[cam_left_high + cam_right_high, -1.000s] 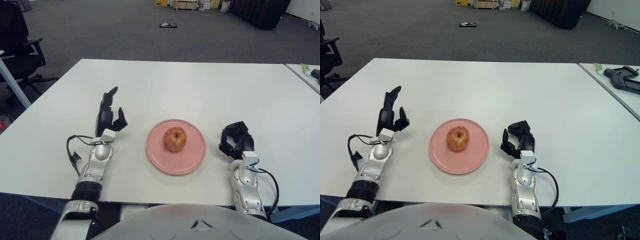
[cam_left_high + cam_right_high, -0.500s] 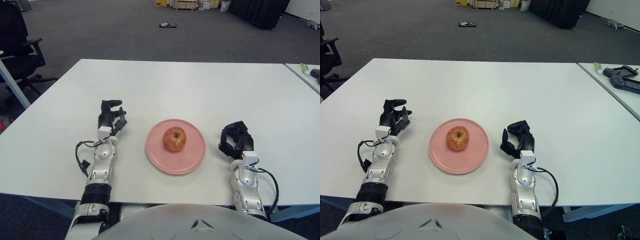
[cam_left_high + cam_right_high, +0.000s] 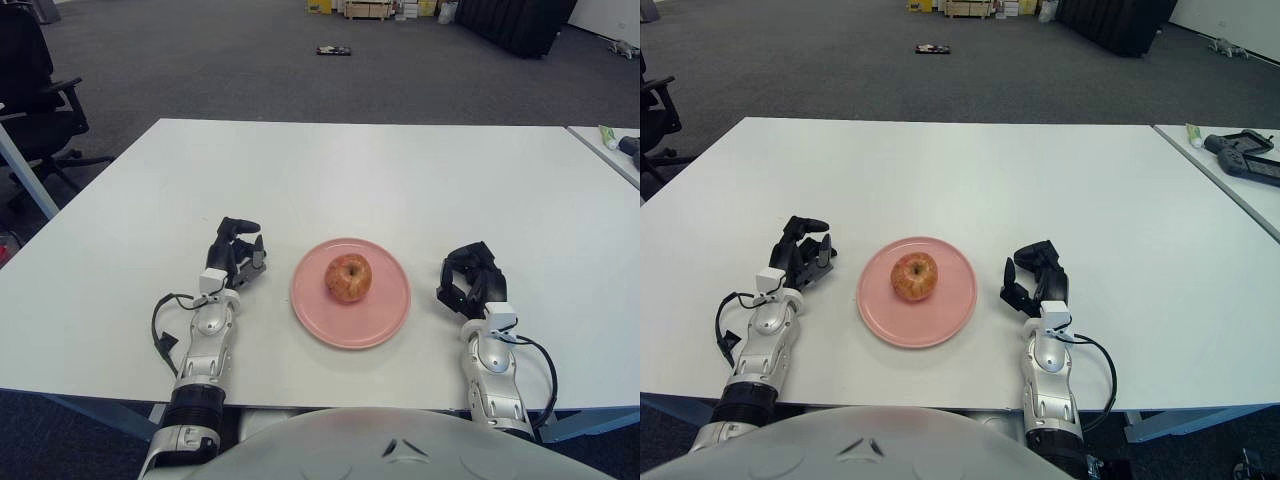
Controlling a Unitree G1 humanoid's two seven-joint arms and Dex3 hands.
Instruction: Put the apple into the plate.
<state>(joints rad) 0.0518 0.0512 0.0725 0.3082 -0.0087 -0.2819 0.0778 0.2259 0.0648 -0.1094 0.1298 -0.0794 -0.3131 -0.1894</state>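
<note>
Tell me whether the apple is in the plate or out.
In. The apple sits on the pink plate, near its middle; neither hand touches it.

At the left edge the office chair [image 3: 35, 80] is cut off, only part showing. On the side table [image 3: 1230, 180] at right, cut by the frame, dark gadgets [image 3: 1243, 155] are too small to identify. So are the floor object [image 3: 335, 50] and boxes [image 3: 375, 9] at the top.

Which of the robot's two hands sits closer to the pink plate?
Neither clearly; both hands look about equally close to the plate. The right hand, fingers curled, leaves a similar strip of table.
</note>
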